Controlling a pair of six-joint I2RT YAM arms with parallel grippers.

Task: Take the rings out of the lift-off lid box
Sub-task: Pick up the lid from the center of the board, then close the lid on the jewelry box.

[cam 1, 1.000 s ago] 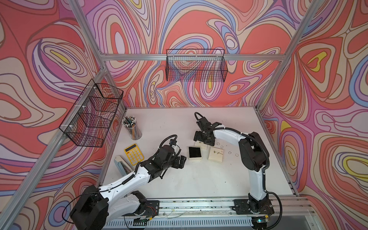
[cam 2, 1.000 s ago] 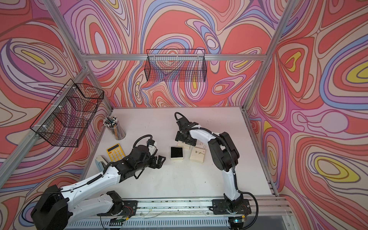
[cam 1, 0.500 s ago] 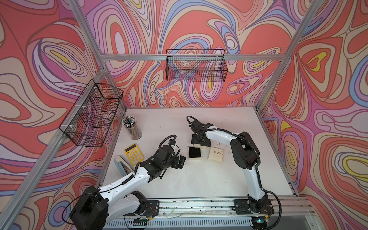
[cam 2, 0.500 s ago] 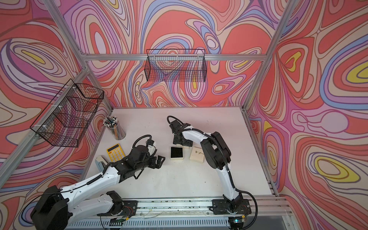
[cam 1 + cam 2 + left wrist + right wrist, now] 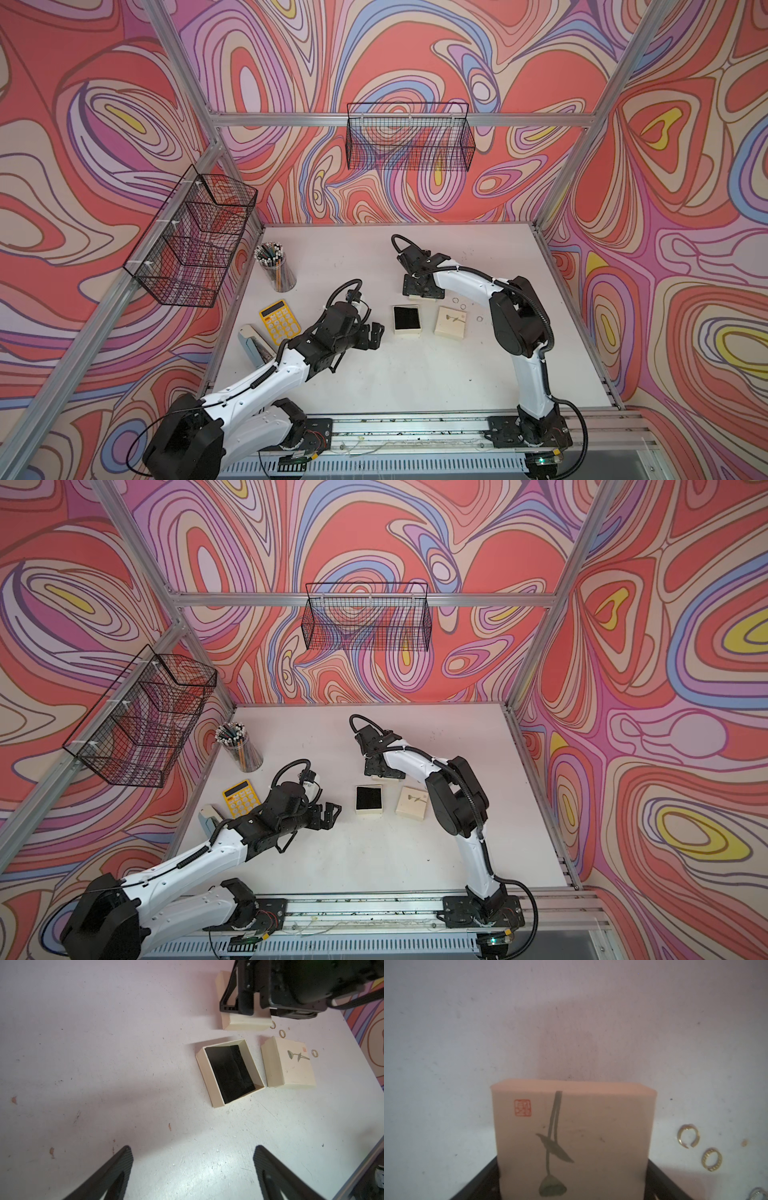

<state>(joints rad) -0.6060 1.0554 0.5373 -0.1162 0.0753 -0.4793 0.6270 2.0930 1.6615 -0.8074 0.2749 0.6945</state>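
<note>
While the left gripper [image 5: 377, 332] still hangs open beside the emptied open box [image 5: 406, 320], the right gripper [image 5: 419, 287] has edged leftward. Its fingers straddle the loose cream lid [image 5: 591, 1126], grip uncertain. The rings [image 5: 462, 307] lie on the table [image 5: 415, 374] just right.

Legible markings, inventory:

1. Loose cream lid [image 5: 591, 1126], right wrist view: red square seal stamp [image 5: 522, 1107] on the top face, near one corner. It holds several small characters in a grid, too blurred to read.
2. Closed cream box [image 5: 291, 1064], left wrist view: a small red seal [image 5: 304, 1049] of the same kind, too small to read.
3. Yellow calculator [image 5: 279, 322], in both top views: key legends too small to read.

No other text, brand or number can be read.
</note>
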